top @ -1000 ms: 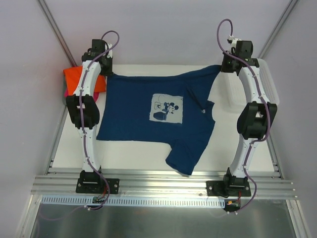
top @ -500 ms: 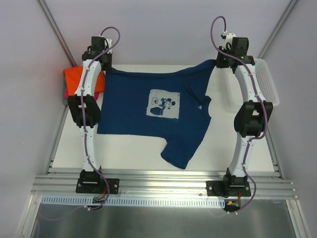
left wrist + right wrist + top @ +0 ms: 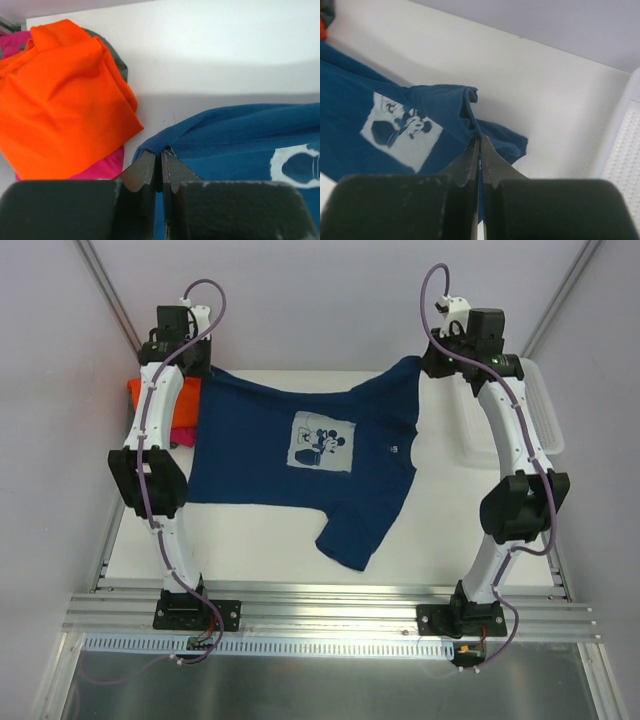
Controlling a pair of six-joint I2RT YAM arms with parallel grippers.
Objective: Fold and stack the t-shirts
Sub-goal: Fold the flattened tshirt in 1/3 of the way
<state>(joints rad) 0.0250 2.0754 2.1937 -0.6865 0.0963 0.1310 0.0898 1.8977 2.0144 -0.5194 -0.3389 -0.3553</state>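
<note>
Basket (image 3: 548,430) right of navy tee (image 3: 255,465) — orange tee (image 3: 60,100), seemingly folded, left.

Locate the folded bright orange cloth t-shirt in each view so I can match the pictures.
Top external: folded bright orange t-shirt at the far left, partly behind the left arm.
Left wrist: fills the left half.
Right wrist: only an orange sliver at the upper left edge.
Shared landmark: the pale square mouse print on the navy blue t-shirt.

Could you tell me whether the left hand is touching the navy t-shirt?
Touching. The left wrist view shows the left hand pinched shut on a corner of the navy t-shirt, with the cloth's edge caught in the pinch.
</note>
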